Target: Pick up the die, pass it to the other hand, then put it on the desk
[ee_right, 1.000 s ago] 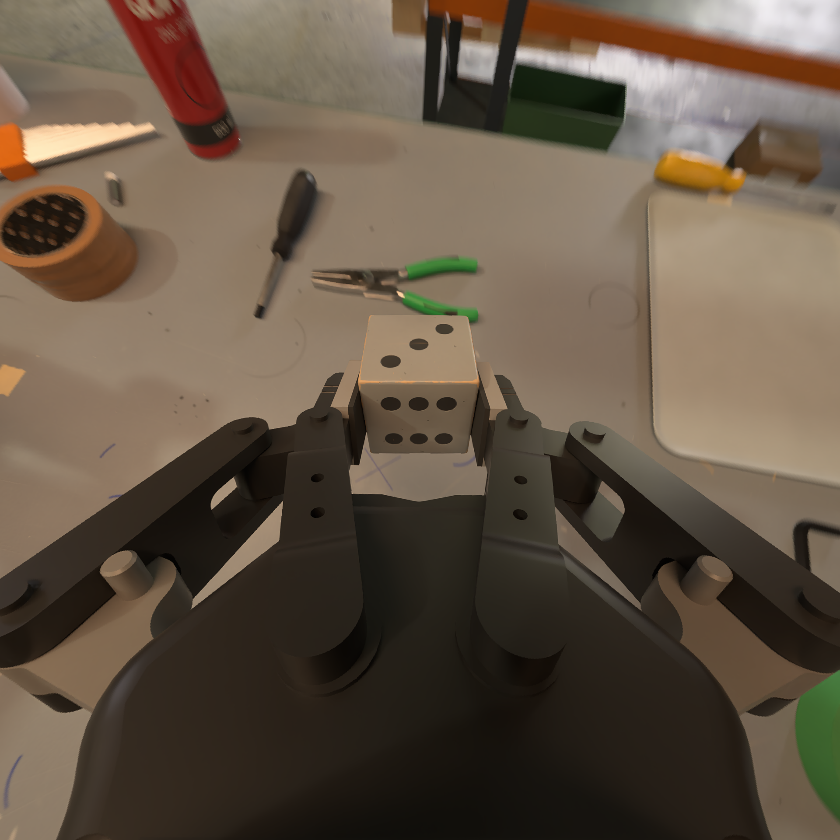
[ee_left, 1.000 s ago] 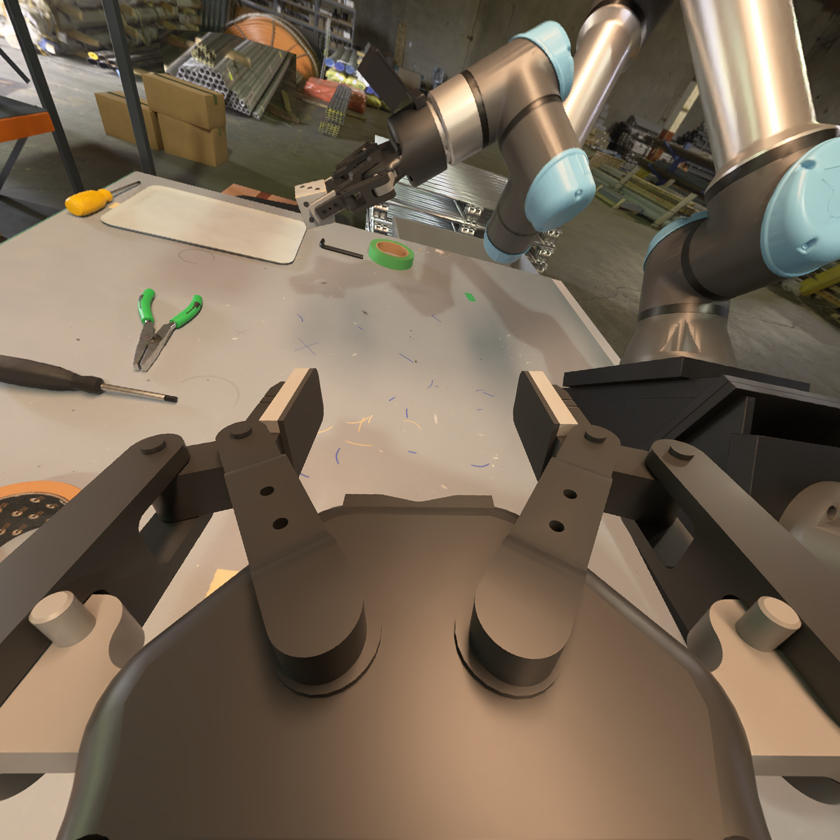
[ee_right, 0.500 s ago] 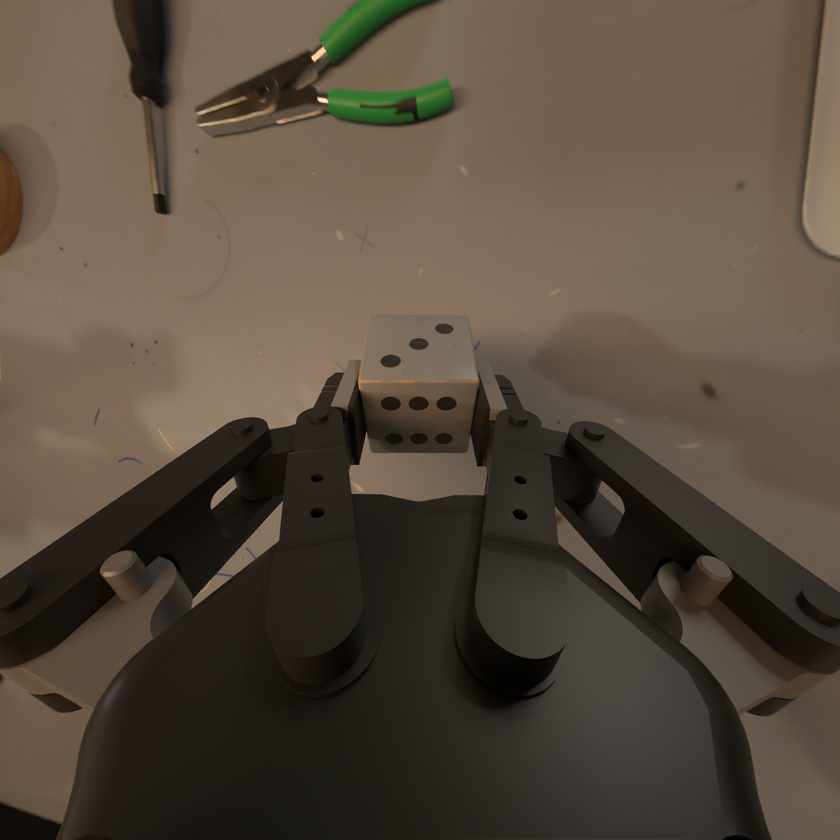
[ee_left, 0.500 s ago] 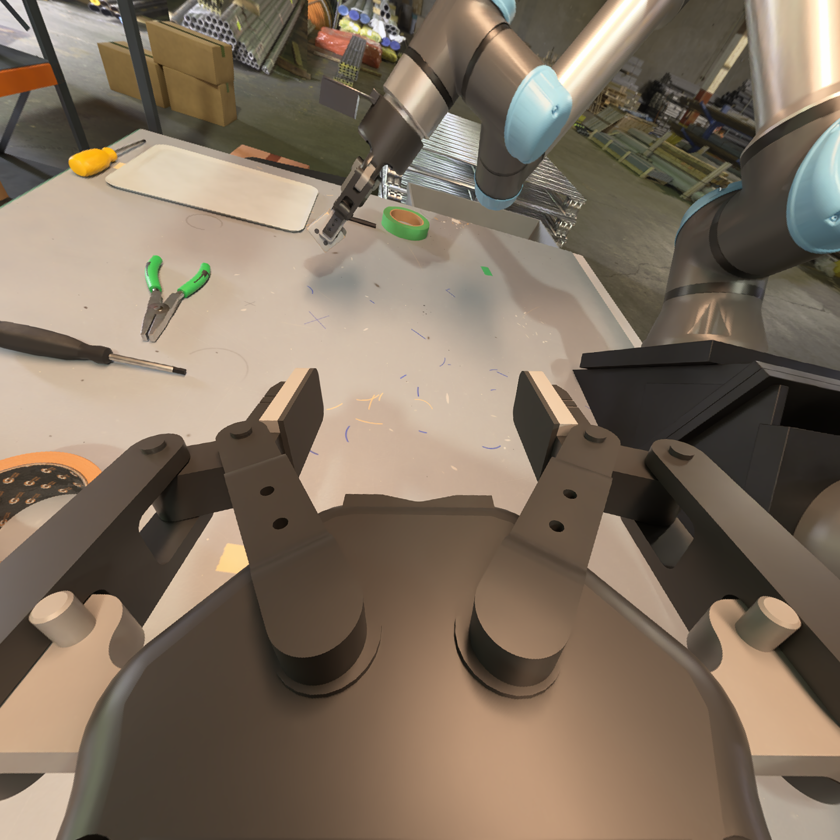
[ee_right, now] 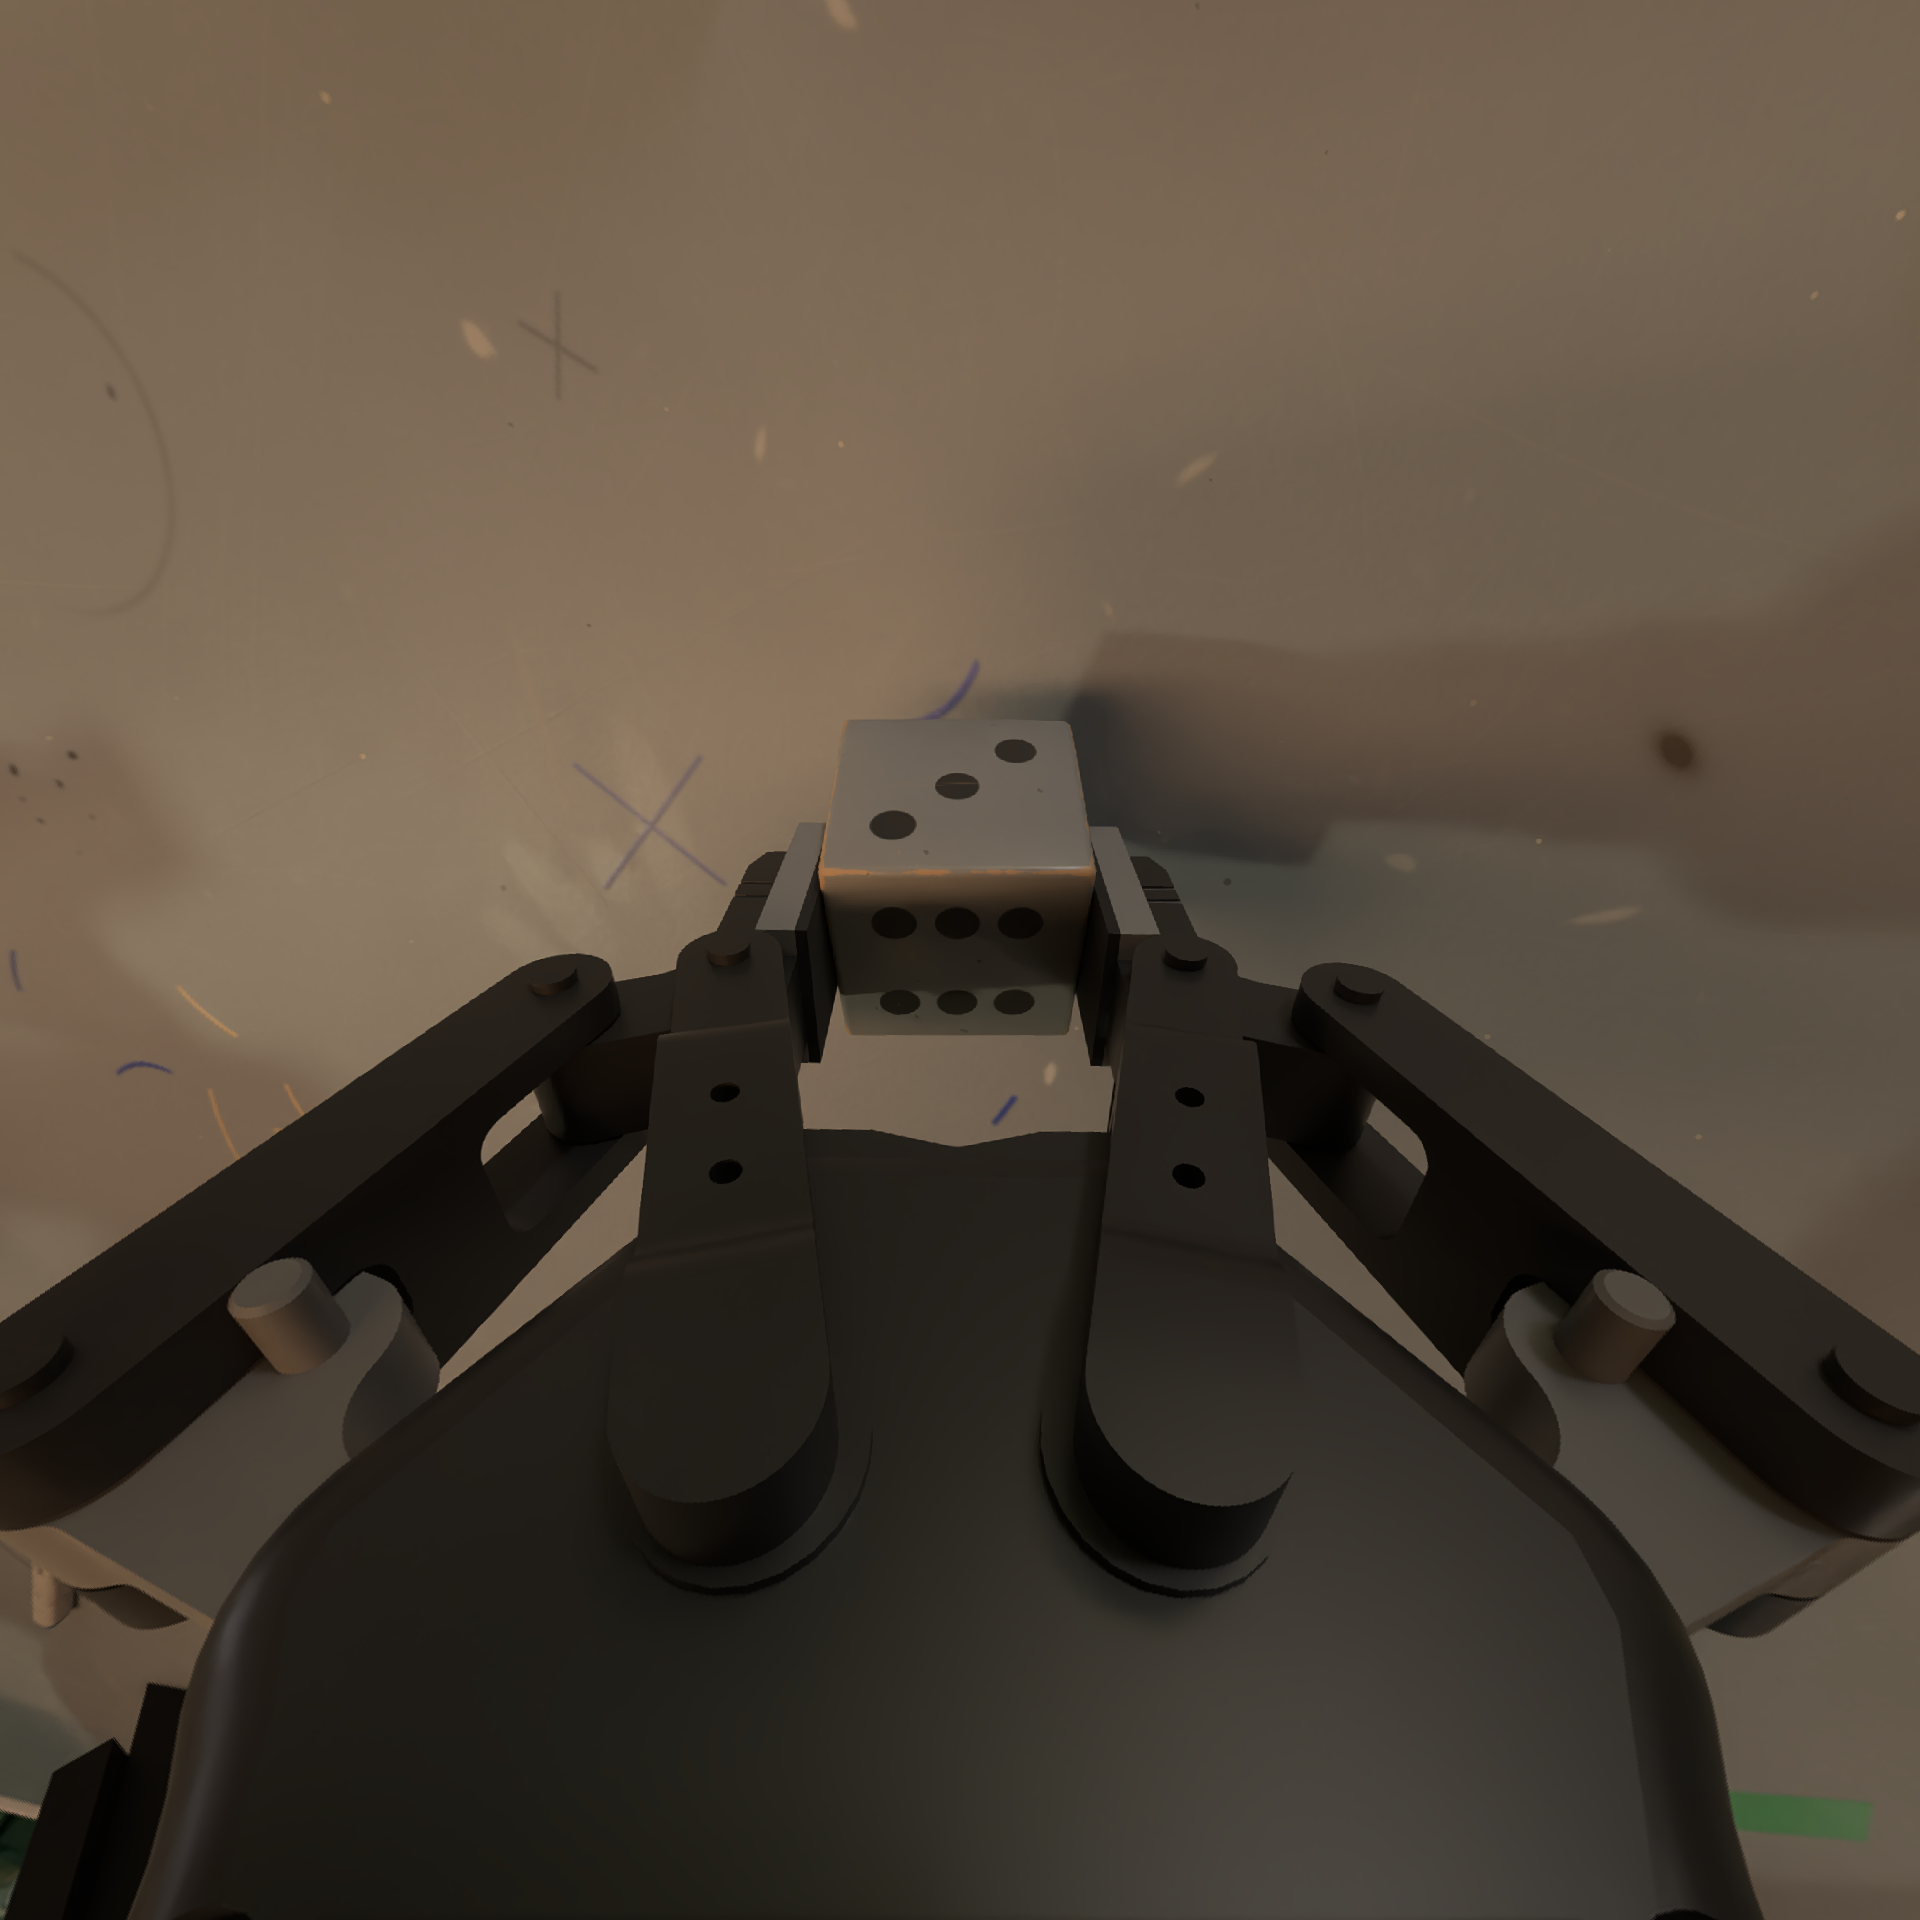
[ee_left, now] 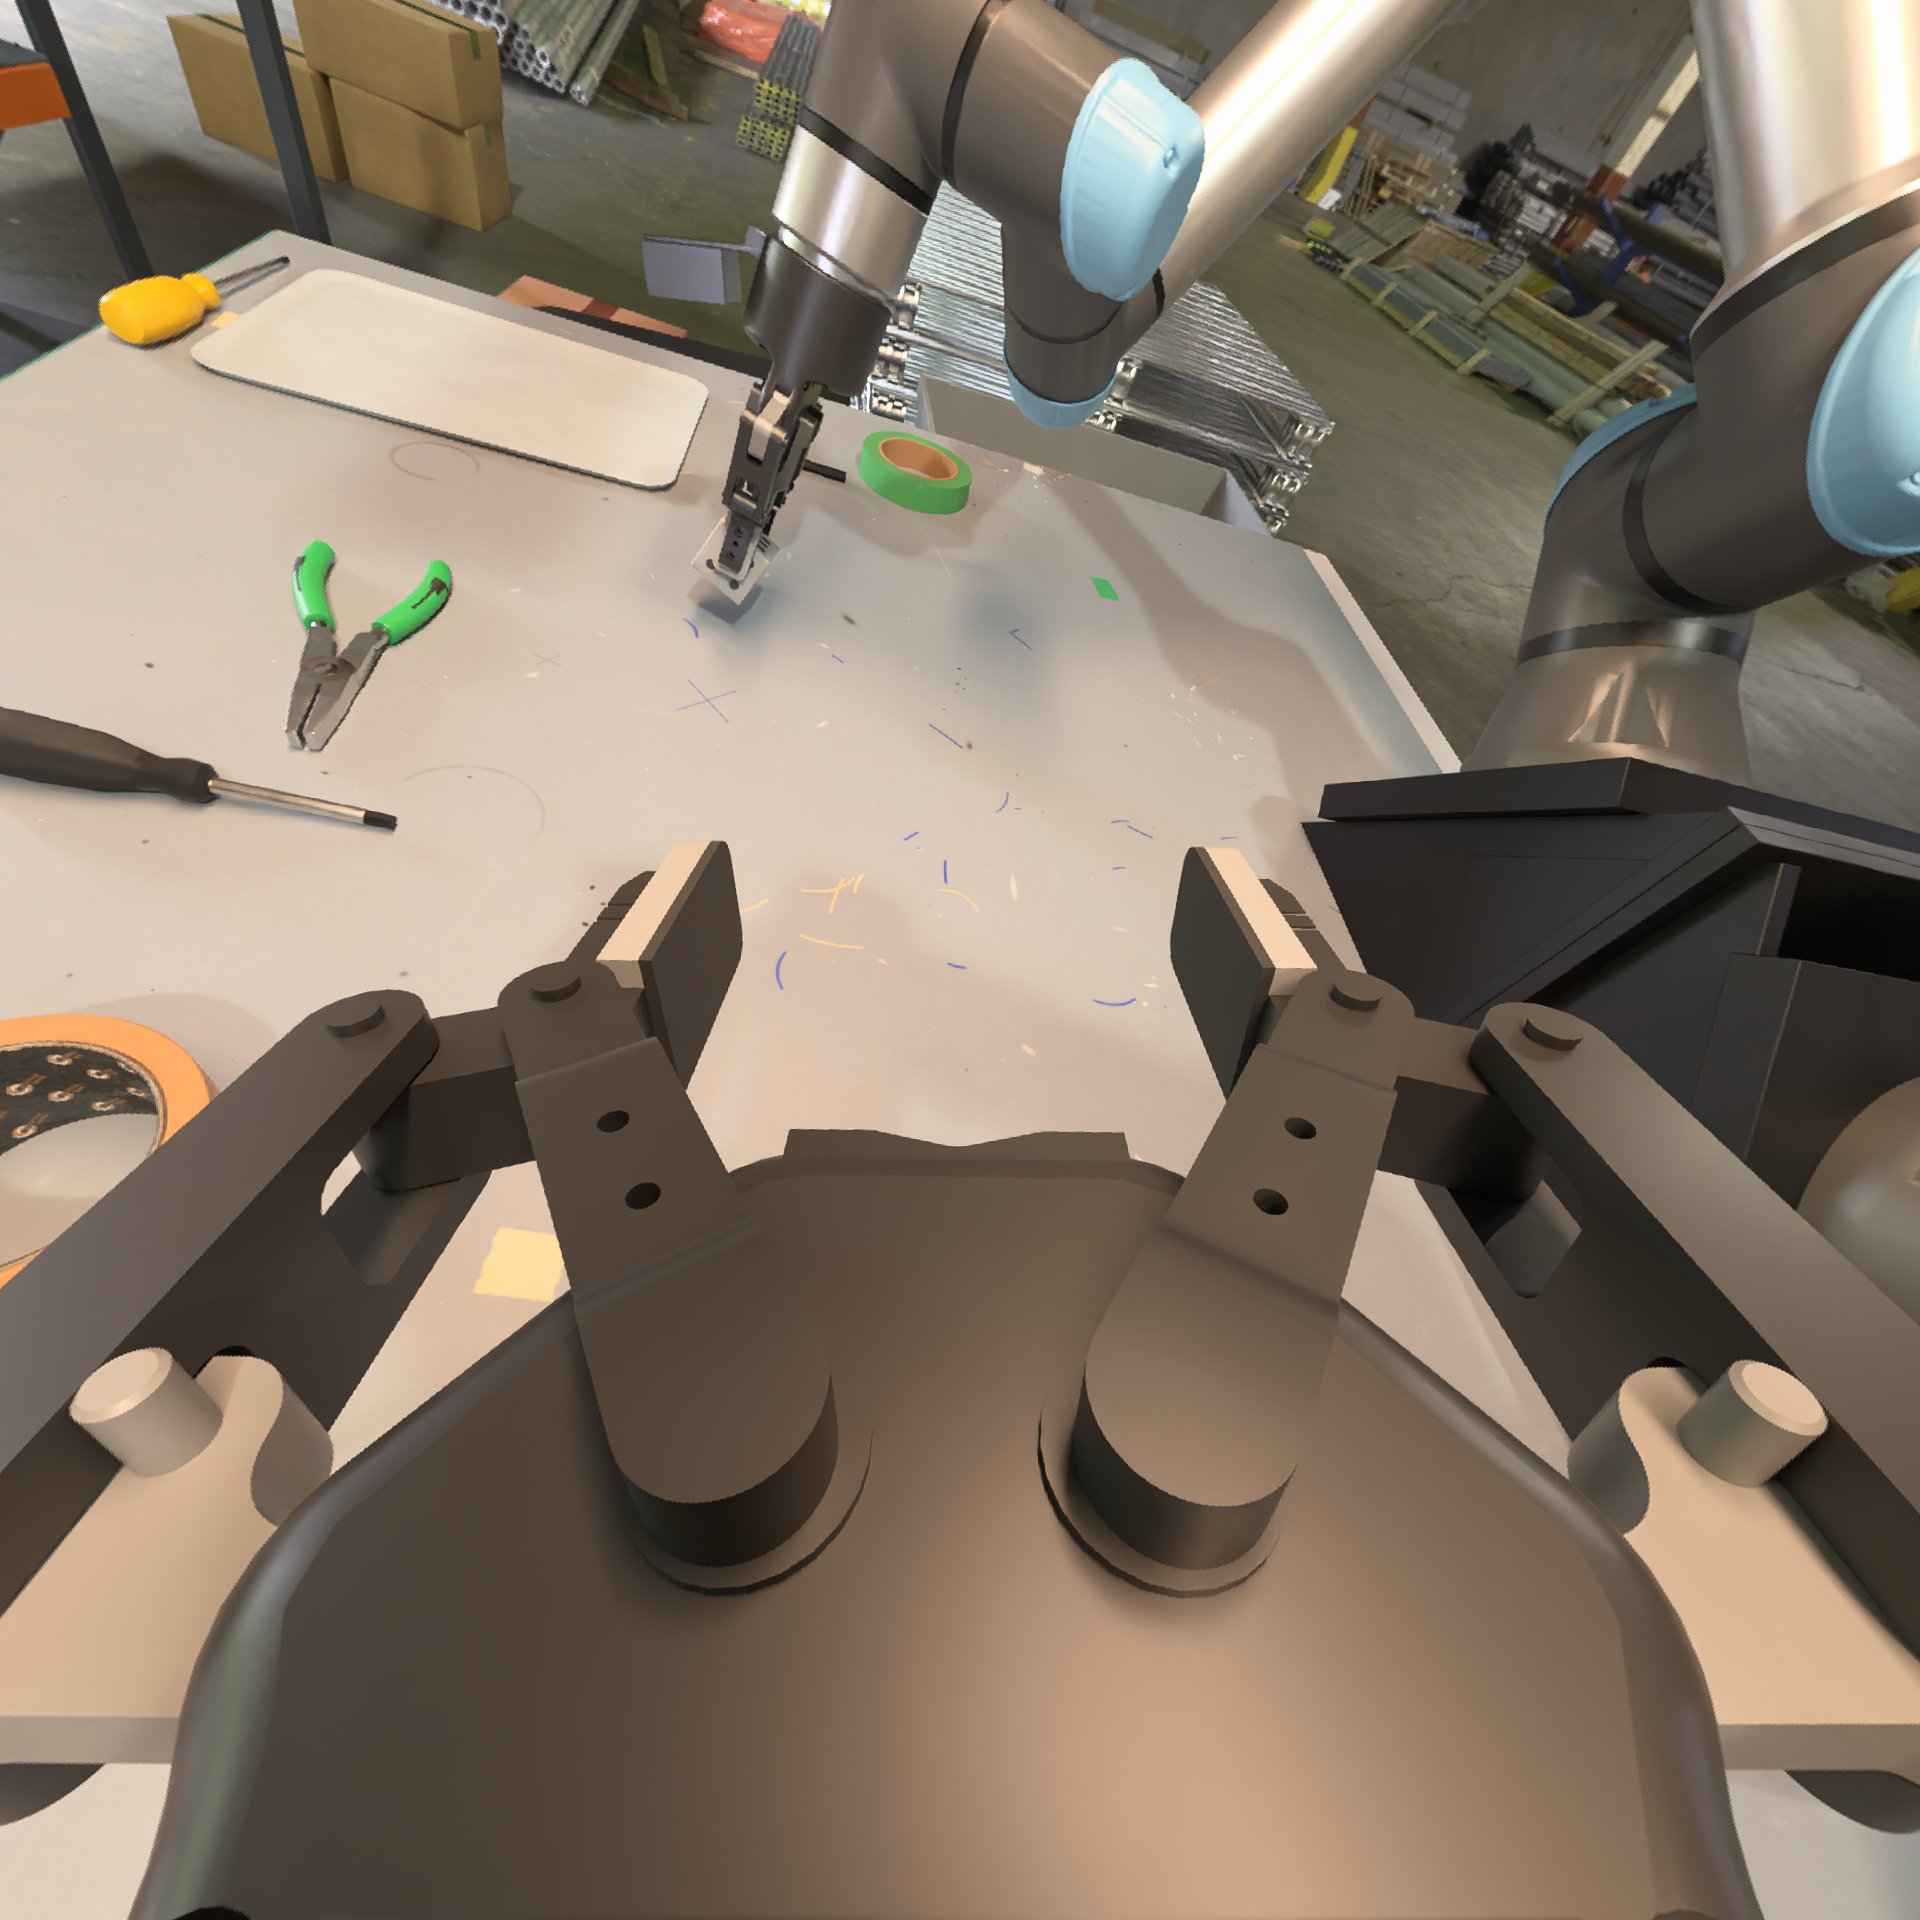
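The white die (ee_right: 956,894) with black pips sits between the pads of my right gripper (ee_right: 956,935), which is shut on it and points straight down at the grey desk (ee_right: 935,364). The die is at or just above the desk surface; contact is hard to tell. In the left wrist view the right gripper (ee_left: 740,566) shows far off, vertical, with the die (ee_left: 734,590) at its tip near the desk (ee_left: 935,727). My left gripper (ee_left: 961,925) is open and empty, hovering over the near part of the desk.
Green-handled pliers (ee_left: 348,649), a black screwdriver (ee_left: 187,779), a green tape roll (ee_left: 914,470), an orange tape roll (ee_left: 73,1101), a pale mat (ee_left: 447,374) and a yellow-handled tool (ee_left: 156,307) lie on the desk. A black box (ee_left: 1662,935) stands at the right edge.
The right gripper tilted to vertical and came down with the die close to the desk. The left gripper stayed open and tilted down slightly.
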